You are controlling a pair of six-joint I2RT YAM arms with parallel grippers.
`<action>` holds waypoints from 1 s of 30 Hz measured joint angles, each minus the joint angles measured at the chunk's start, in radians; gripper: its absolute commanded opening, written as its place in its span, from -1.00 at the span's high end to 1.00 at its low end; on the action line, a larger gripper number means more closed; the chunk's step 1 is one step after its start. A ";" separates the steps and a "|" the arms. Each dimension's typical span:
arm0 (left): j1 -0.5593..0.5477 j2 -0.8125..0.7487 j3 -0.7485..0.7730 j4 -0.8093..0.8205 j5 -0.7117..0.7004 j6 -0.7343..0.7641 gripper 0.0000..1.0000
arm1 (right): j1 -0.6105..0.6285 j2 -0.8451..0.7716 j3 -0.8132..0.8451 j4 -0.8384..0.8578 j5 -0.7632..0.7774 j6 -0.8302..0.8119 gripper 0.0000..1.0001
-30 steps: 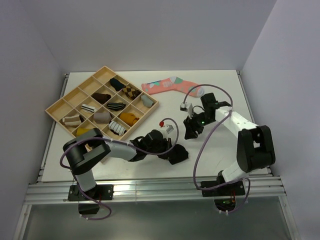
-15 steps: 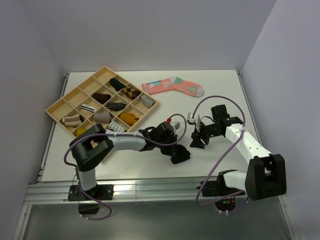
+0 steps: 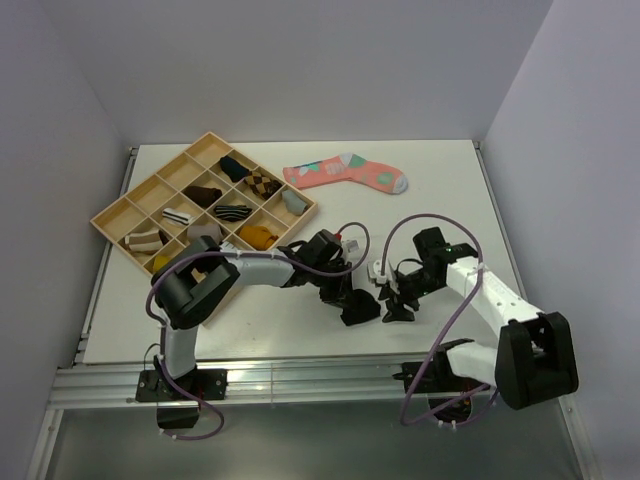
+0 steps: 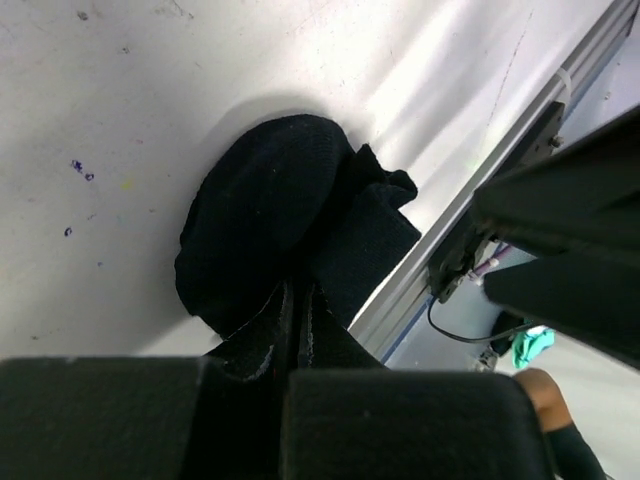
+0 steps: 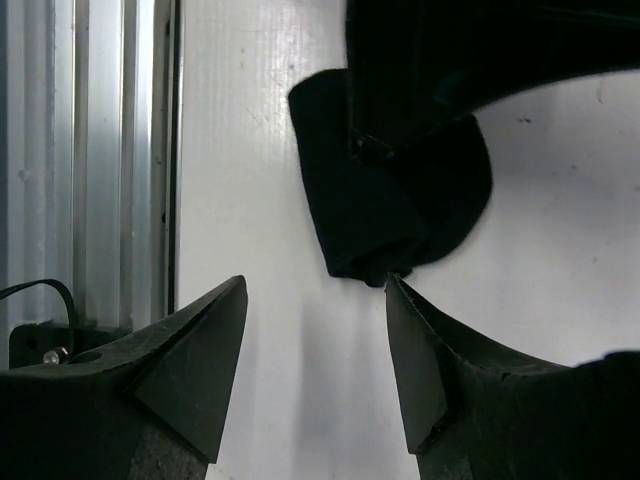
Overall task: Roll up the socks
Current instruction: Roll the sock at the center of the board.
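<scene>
The bunched black fabric sock (image 3: 360, 308) lies near the white table's (image 3: 450, 190) front edge, pinched in the closed left gripper (image 4: 297, 311), which partly screens it from the spread-fingered right gripper (image 5: 315, 286) just beside it, well apart from the wooden compartment tray (image 3: 110, 214) and the pink patterned sock (image 3: 345, 172).

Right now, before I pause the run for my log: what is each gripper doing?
Left gripper: closed on the black sock.
Right gripper: open, holding nothing.
</scene>
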 measured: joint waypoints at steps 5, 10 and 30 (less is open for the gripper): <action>0.014 0.016 0.005 0.005 0.045 0.000 0.99 | 0.077 -0.094 -0.077 0.078 0.032 0.024 -0.33; 0.017 0.023 0.006 0.009 0.066 0.000 0.99 | 0.185 -0.153 -0.127 0.193 0.090 0.091 -0.33; 0.018 0.037 0.011 0.016 0.104 -0.006 0.99 | 0.374 -0.060 -0.189 0.426 0.306 0.212 0.28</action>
